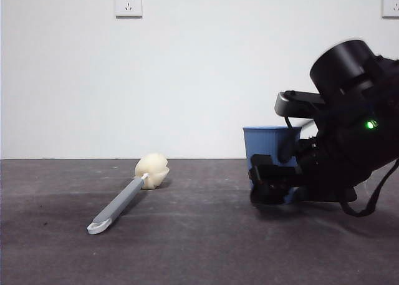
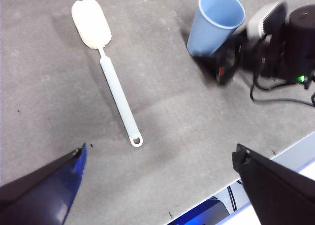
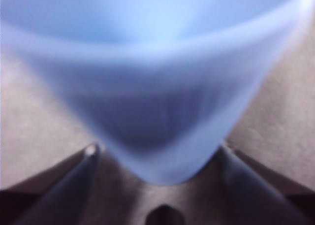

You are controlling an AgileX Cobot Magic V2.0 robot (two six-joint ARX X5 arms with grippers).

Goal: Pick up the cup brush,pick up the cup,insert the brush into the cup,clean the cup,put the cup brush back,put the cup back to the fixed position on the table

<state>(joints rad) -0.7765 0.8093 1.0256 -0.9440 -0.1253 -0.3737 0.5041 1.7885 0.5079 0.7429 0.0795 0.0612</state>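
Note:
The blue ribbed cup (image 1: 269, 141) stands upright on the dark grey table (image 1: 199, 254), right of centre. My right gripper (image 1: 271, 184) is low at the table, its jaws opening on either side of the cup's lower part (image 3: 157, 87); the left wrist view shows the same gripper (image 2: 224, 70) beside the cup (image 2: 214, 25). The cup brush (image 1: 124, 201) lies flat on the table to the left, cream sponge head (image 2: 91, 23) away from me and white loop (image 2: 136, 141) nearest. My left gripper (image 2: 160, 153) hangs open high above the brush's loop end, holding nothing.
White wall sockets (image 1: 128, 2) (image 1: 391, 3) sit high on the back wall. The table's near edge (image 2: 295, 151) shows in the left wrist view. A black cable (image 2: 275, 94) loops beside the right arm.

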